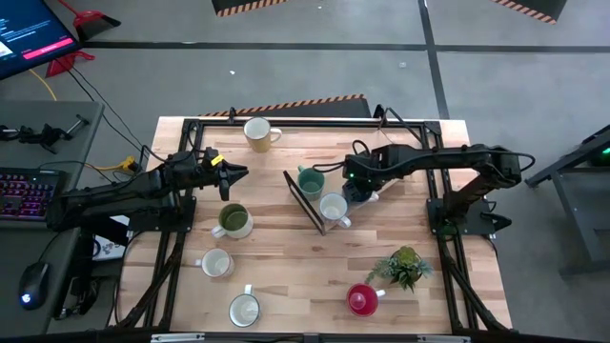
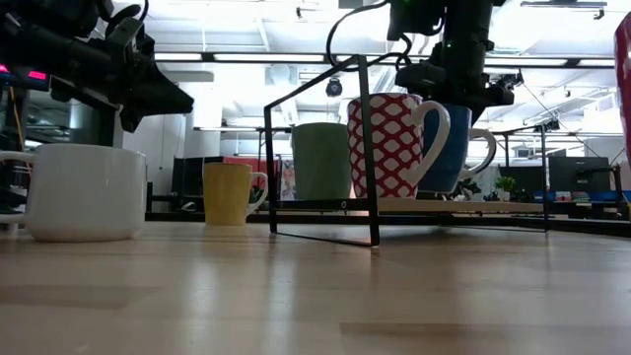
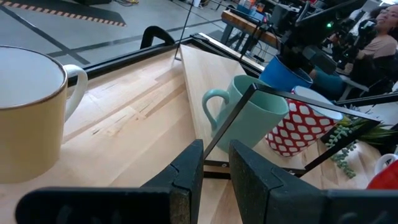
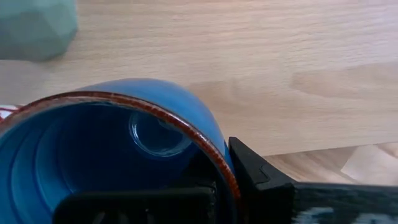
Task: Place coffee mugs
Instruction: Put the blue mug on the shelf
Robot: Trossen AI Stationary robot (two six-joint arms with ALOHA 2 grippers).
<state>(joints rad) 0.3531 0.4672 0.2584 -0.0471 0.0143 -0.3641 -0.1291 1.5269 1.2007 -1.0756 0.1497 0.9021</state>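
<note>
Mugs on wooden table (image 1: 286, 276), rack (image 1: 307, 202) at centre.
Nearest: white mugs (image 1: 244, 309), red mug (image 1: 362, 299), plant (image 1: 404, 267). Mid: olive mug (image 1: 233, 220); left gripper (image 1: 240, 172) slightly parted, empty, raised. On rack: patterned mug (image 2: 386, 145), teal mug (image 1: 310, 180); right gripper (image 1: 355, 187) clenched on blue mug (image 4: 118, 155) rim. Farthest: yellow mug (image 1: 258, 133).

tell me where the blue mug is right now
The blue mug is held in the right hand, above the table's middle right, beside the teal mug and red-patterned mug.
</note>
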